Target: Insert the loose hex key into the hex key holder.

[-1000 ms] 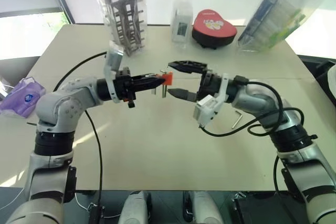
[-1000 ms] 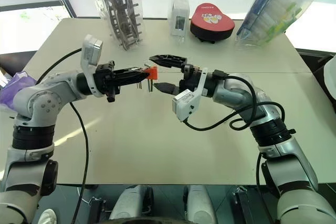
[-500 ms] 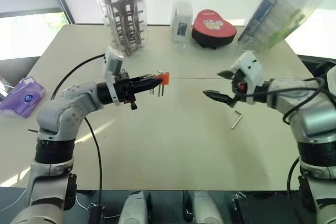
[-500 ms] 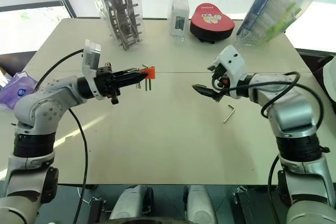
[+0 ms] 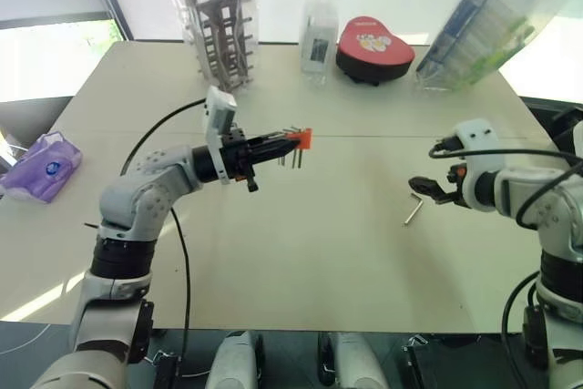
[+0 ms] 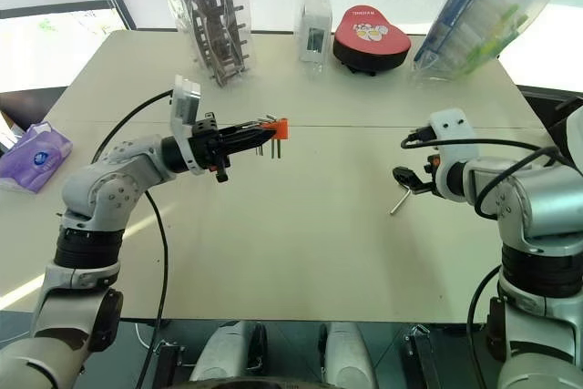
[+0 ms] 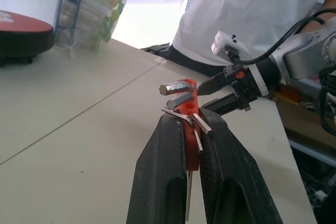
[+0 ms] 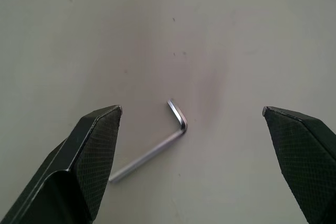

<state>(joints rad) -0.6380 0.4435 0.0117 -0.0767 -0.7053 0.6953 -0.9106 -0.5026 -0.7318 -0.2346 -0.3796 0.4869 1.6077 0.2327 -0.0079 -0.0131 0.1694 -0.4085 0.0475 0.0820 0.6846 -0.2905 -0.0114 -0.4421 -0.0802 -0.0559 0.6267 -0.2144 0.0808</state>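
Note:
The hex key holder [image 5: 303,138] is a small orange block with thin grey keys sticking out. My left gripper [image 5: 287,141] is shut on it and holds it above the middle of the table, pointing right. The left wrist view shows the holder [image 7: 187,116] pinched between the two black fingers [image 7: 163,182]. The loose hex key [image 5: 414,209], a thin grey L-shaped rod, lies flat on the table at the right. My right gripper [image 5: 433,190] hangs just above it, open and pointing down. In the right wrist view the key [image 8: 152,150] lies between the wide-spread fingers [image 8: 84,150], untouched.
Along the table's far edge stand a dark rack in a clear bag [image 5: 219,29], a bottle [image 5: 319,29], a red heart-shaped tin [image 5: 373,47] and a bag of tubes [image 5: 483,20]. A purple tissue pack [image 5: 41,166] lies at the left. A person in a white shirt [image 7: 252,9] stands beyond the table.
My right gripper has swung away from the holder, to the right and down, and has rolled to point down over the loose hex key. The left gripper keeps its hold, almost still.

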